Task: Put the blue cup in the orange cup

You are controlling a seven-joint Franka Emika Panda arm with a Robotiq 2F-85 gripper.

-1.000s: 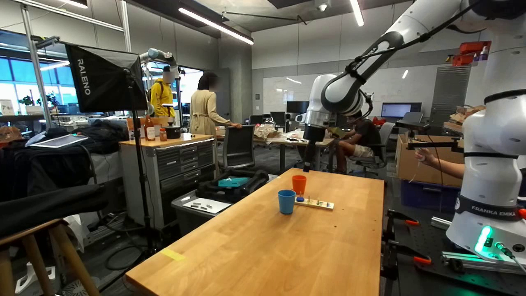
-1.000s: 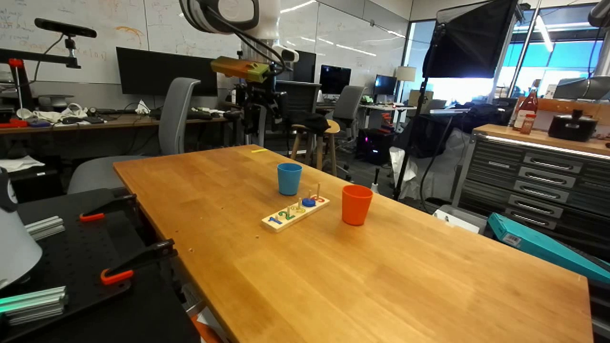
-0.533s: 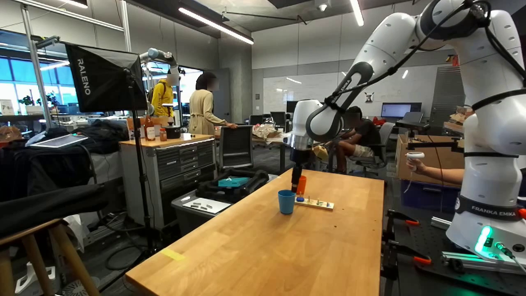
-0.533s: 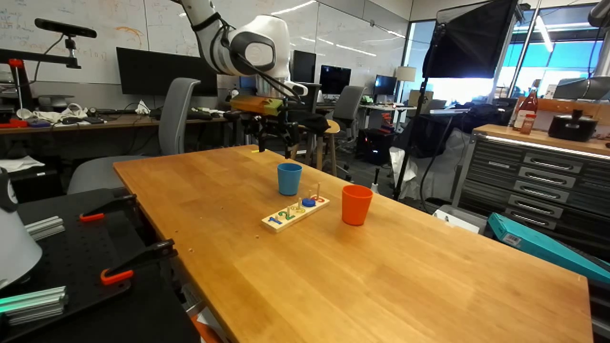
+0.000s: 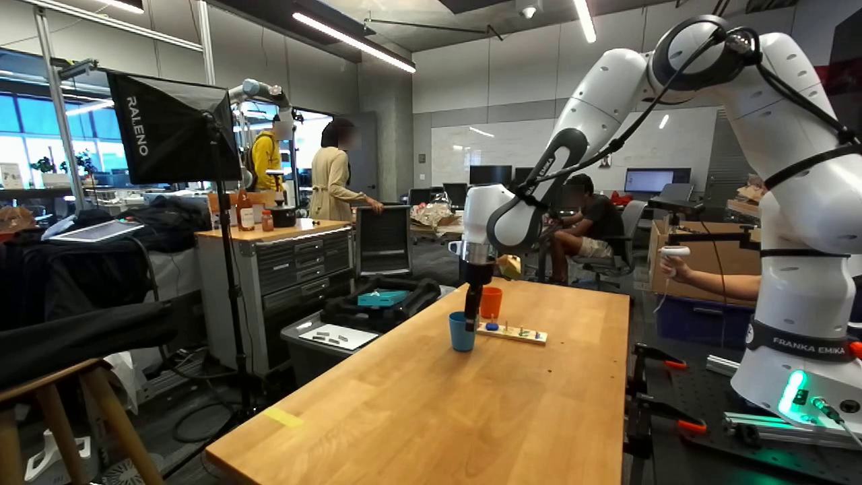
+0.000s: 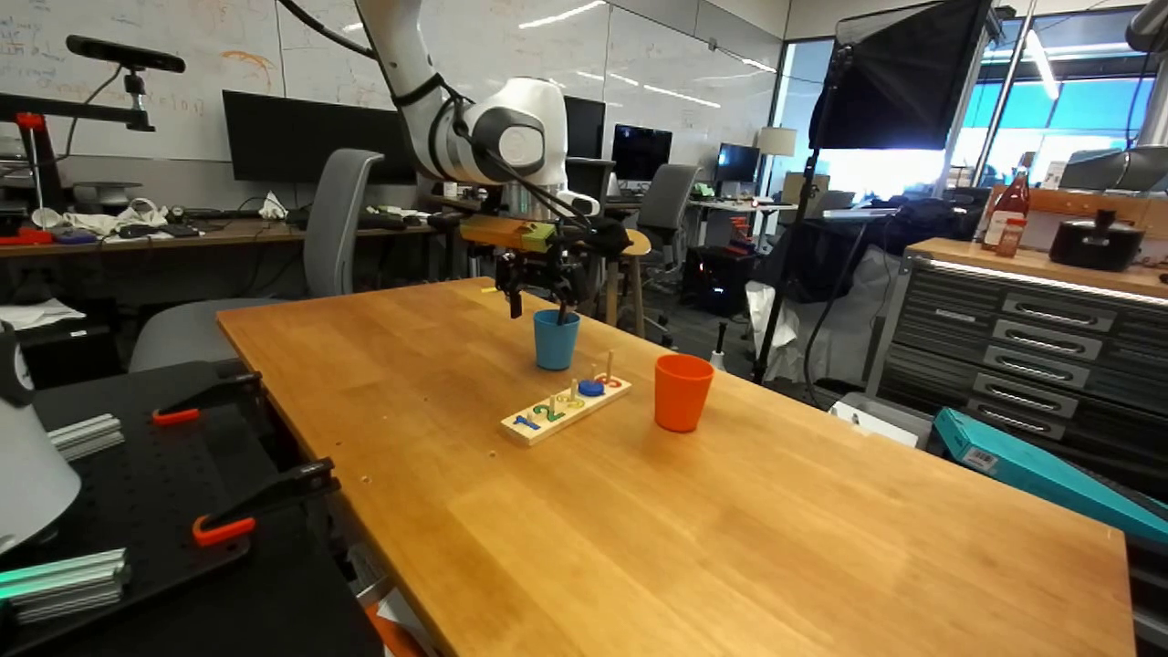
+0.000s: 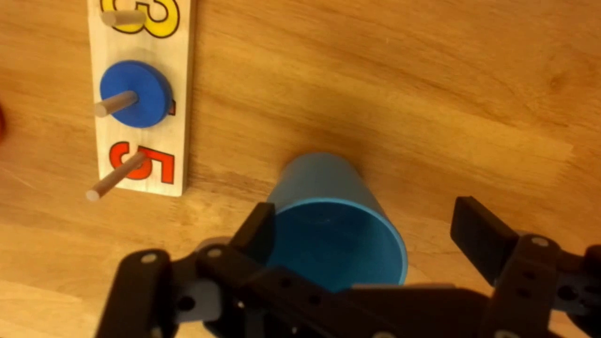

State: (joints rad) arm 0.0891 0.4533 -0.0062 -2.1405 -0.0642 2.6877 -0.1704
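On the worktop [image 6: 821,529], near the orange cup [image 6: 683,397], the blue cup [image 6: 555,347] is standing by our spread pincer [image 7: 366,225]; one finger [image 7: 258,230] is partly hiding it, so we should be centring before squeezing gently.

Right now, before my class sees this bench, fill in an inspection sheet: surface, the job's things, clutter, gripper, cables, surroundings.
Surface: wooden table; a yellow strip near one end, a few small specks, nature unclear.
Job's things: blue cup and orange cup both stand upright, apart, not yet nested.
Clutter: numbered peg board beside the cups, with a blue disc on one peg.
Gripper: open, jaws apart at the blue cup; whether either touches it, cannot tell.
Cables: dark cable running along the arm.
Surroundings: softbox lamp, three people in the background, a hand holding a white device off to one side.
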